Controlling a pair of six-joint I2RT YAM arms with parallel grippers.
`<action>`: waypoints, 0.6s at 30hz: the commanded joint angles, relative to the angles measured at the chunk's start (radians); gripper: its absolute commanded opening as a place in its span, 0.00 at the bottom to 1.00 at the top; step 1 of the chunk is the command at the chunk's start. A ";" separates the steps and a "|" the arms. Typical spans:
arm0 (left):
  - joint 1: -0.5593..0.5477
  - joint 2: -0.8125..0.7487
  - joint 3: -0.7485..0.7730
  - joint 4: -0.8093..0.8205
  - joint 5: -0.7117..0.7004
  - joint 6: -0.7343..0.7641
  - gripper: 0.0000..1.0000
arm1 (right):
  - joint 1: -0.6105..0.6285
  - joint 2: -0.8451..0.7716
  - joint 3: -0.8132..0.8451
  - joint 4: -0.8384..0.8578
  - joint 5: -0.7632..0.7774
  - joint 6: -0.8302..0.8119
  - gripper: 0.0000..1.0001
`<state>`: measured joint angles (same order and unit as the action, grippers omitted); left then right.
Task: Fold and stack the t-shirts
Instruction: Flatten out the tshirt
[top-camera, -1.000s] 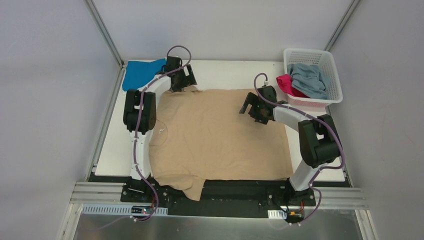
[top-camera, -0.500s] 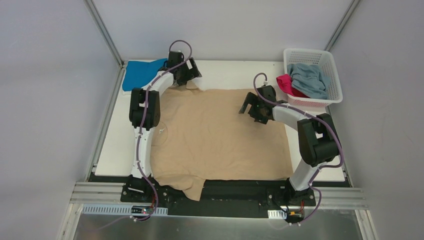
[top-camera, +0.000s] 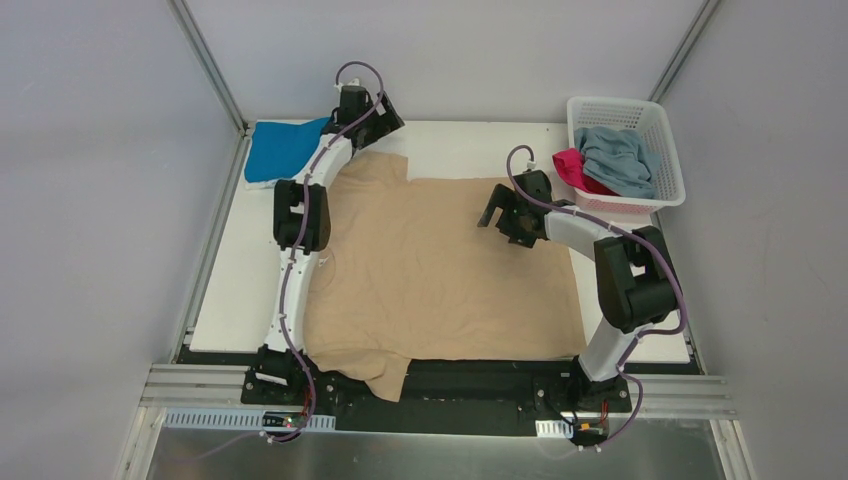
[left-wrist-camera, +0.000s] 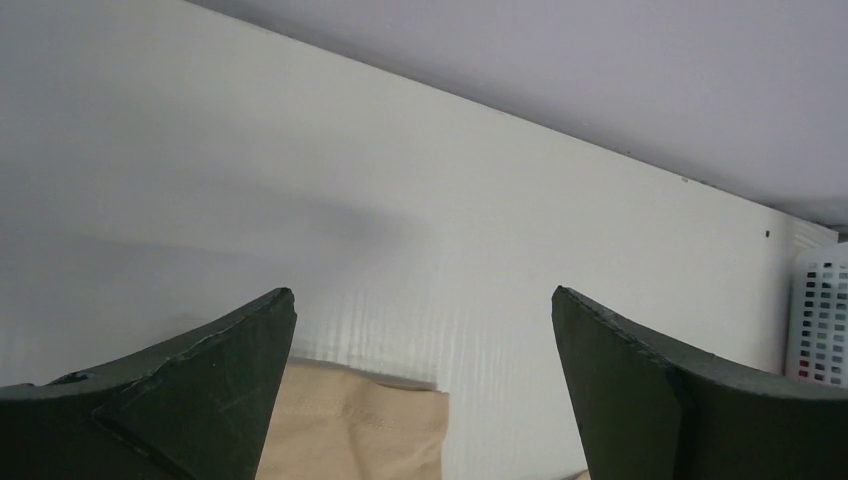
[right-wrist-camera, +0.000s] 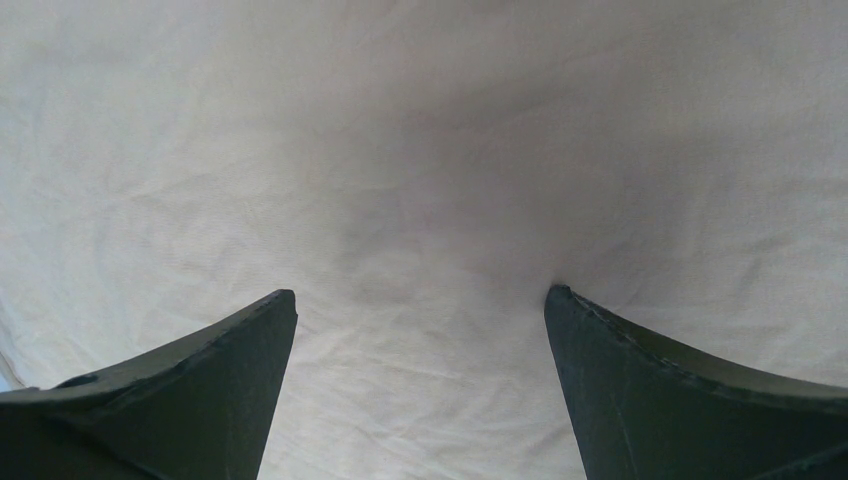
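The tan t-shirt (top-camera: 440, 270) lies spread nearly flat across the middle of the counter (top-camera: 470, 140). One sleeve reaches toward the far left and the other droops over the near edge. I judge the laying-out step to be about done and no fold begun. The next move calls for pinching a sleeve or a side hem, both layers together, and carrying it over the body of the shirt without dragging the rest askew.

The blue t-shirt (top-camera: 280, 148) sits at the far left corner of the counter. The grey-blue t-shirt (top-camera: 615, 160) is piled in the white basket (top-camera: 668, 125) at the far right, and the magenta t-shirt (top-camera: 575, 168) spills over its left rim, so two remain after this one.

My left arm (top-camera: 305, 215) is stretched long toward the far edge, just beyond the far sleeve. My left jaws are spread and hold nothing. The left wrist view shows bare counter ahead and only a corner of tan cloth below and between the tips.

My right arm (top-camera: 610, 250) bends in from the right, its wrist over the shirt's far right part. My right jaws are also spread, empty, pointing down at the tan fabric. They may be resting on it or hovering just above; I cannot tell which.
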<state>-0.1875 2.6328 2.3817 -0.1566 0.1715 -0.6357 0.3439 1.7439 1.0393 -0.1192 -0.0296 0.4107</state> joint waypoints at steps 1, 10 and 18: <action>0.012 -0.130 -0.031 -0.001 -0.047 0.093 1.00 | -0.004 -0.023 0.016 -0.025 0.056 -0.004 0.99; -0.036 -0.574 -0.594 -0.031 -0.057 0.204 1.00 | -0.003 -0.113 0.039 -0.072 0.114 -0.020 0.99; -0.064 -0.652 -0.787 -0.081 -0.212 0.228 1.00 | -0.028 -0.104 0.080 -0.122 0.172 -0.070 0.99</action>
<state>-0.2577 1.9564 1.6009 -0.2104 0.0360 -0.4461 0.3367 1.6455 1.0561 -0.1989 0.0834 0.3748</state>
